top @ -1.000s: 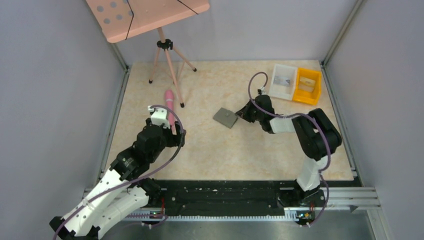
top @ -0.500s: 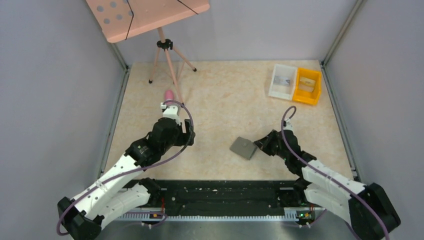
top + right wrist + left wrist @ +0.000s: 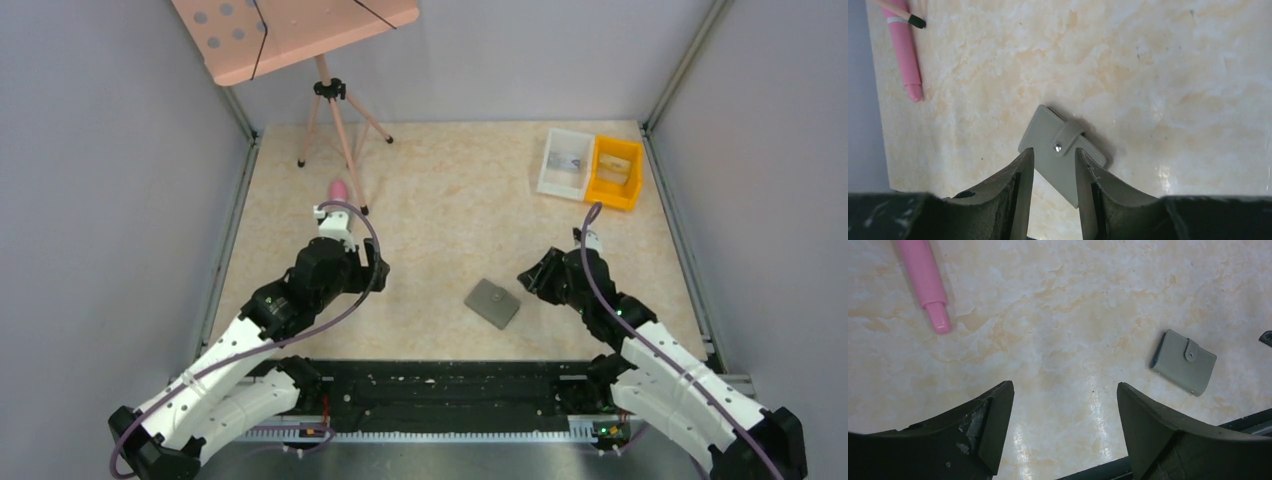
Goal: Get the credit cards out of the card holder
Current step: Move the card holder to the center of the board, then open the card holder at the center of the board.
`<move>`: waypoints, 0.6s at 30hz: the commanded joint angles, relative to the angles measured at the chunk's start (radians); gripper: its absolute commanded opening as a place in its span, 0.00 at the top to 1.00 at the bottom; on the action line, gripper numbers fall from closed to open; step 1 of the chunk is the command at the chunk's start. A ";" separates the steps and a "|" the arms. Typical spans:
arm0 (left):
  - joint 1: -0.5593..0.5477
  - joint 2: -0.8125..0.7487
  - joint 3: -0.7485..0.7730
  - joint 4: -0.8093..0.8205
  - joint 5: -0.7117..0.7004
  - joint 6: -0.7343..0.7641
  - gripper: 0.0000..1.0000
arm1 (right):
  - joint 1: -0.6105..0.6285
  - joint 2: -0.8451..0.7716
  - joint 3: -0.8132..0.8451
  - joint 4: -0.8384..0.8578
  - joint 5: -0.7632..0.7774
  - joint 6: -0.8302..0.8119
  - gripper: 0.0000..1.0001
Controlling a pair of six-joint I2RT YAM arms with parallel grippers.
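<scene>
Nearest, the card holder (image 3: 493, 303) lies flat and snapped shut on the counter (image 3: 440, 180), close to its front edge; the right jaws hover just beside it on its right, parted a little, gripping nothing; the left jaws, well apart to the left, stand wide and empty; beyond them lies a pink pen (image 3: 338, 189) by a tripod (image 3: 330, 89); a white bin (image 3: 563, 162) and a yellow bin (image 3: 615, 172) sit at the far right.
</scene>
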 commanded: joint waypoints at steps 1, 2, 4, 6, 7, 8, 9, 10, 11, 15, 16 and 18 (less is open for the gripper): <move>-0.001 -0.012 0.049 -0.026 -0.006 -0.020 0.19 | 0.013 0.113 0.156 -0.033 0.011 -0.167 0.64; -0.001 -0.016 0.052 -0.031 -0.009 -0.022 0.19 | 0.015 0.150 0.176 -0.023 0.001 -0.196 0.64; -0.001 -0.024 0.053 -0.039 -0.018 -0.026 0.19 | 0.027 0.223 0.212 -0.003 -0.020 -0.256 0.64; -0.001 -0.036 0.050 -0.048 -0.029 -0.030 0.19 | 0.058 0.291 0.253 0.016 -0.036 -0.322 0.64; -0.001 -0.042 0.047 -0.052 -0.034 -0.033 0.19 | 0.082 0.328 0.270 0.020 -0.032 -0.350 0.64; -0.001 -0.049 0.046 -0.055 -0.039 -0.036 0.19 | 0.109 0.360 0.289 0.018 -0.022 -0.374 0.64; -0.001 -0.056 0.043 -0.058 -0.040 -0.040 0.19 | 0.140 0.391 0.305 0.014 -0.006 -0.399 0.64; -0.002 -0.061 0.040 -0.060 -0.041 -0.044 0.20 | 0.175 0.422 0.321 0.005 0.021 -0.421 0.64; -0.002 -0.065 0.040 -0.064 -0.042 -0.046 0.20 | 0.211 0.450 0.333 -0.004 0.047 -0.439 0.64; -0.001 -0.091 0.027 -0.081 -0.051 -0.065 0.20 | 0.295 0.553 0.337 -0.011 0.091 -0.461 0.62; -0.002 -0.098 0.021 -0.081 -0.054 -0.067 0.20 | 0.302 0.578 0.335 -0.011 0.100 -0.459 0.62; -0.001 -0.112 0.013 -0.080 -0.054 -0.071 0.20 | 0.320 0.606 0.338 -0.012 0.127 -0.462 0.61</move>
